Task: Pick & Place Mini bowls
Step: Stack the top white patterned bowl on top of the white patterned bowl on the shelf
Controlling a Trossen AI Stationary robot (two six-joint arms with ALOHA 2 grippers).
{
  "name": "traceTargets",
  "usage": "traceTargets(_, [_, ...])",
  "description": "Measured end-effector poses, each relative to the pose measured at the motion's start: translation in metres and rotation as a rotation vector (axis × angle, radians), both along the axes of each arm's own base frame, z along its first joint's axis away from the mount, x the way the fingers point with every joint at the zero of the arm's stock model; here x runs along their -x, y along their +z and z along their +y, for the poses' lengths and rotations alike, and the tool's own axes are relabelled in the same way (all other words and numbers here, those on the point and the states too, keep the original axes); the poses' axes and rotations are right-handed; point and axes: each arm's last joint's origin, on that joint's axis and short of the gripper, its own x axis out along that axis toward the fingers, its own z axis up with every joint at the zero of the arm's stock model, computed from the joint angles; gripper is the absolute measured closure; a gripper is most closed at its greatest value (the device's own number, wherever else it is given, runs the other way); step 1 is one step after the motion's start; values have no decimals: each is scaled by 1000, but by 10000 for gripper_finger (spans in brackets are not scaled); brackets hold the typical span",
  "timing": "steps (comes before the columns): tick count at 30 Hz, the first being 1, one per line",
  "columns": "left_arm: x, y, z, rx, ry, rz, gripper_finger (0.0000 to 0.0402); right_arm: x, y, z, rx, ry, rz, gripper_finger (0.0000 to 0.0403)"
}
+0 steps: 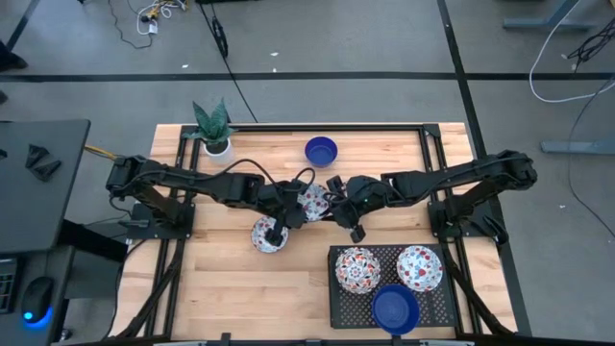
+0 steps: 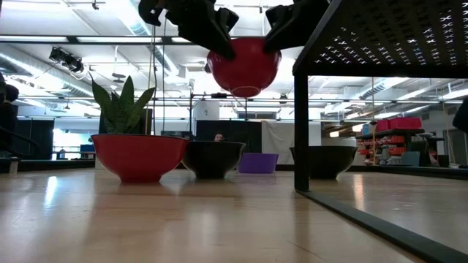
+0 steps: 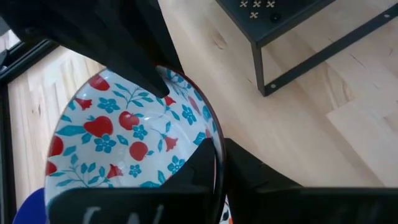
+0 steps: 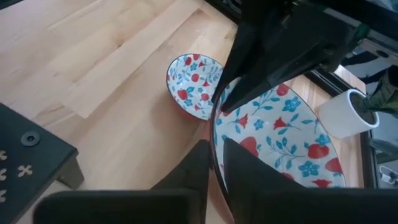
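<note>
Toward the left of the table we see the plant [image 1: 213, 130] at the back, clear of the work. Nearer the middle, a floral bowl [image 1: 265, 236] rests on the wood, presumably waiting its turn. Just beside it, the left gripper [image 1: 294, 206] pinches one side of the lifted bowl [image 1: 315, 200], rim between its fingers. The low view shows that bowl well above the table.

Behind it a blue bowl [image 1: 321, 150] sits alone on the wood.

The right gripper [image 1: 336, 206] clamps the opposite rim of the lifted bowl, so both arms hold it at once. We judge this a handover in mid-air: the rack [image 1: 336, 296] lies on the right arm's side, so that arm suits the placing.

On the rack sit two floral bowls [image 1: 357, 269] [image 1: 420, 267] and a blue one [image 1: 395, 308]. We think the task is partly done. One risk is both grippers pulling against each other on a glossy rim.
</note>
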Motion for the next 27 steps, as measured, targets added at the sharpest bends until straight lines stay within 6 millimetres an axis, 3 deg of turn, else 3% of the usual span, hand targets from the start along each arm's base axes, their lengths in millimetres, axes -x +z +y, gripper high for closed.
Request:
traceTargets(4, [-1, 1, 0, -3, -4, -20, 368, 1, -1, 1, 14, -4, 13, 392])
traceTargets(10, [-3, 3, 1, -2, 21, -46, 342, 1, -2, 1, 19, -54, 20, 399])
traceTargets(22, [-7, 21, 1, -16, 62, -120, 218, 6, -7, -1, 21, -167, 83, 402])
traceTargets(27, [4, 32, 10, -70, 217, -78, 199, 22, 12, 12, 87, -232, 95, 402])
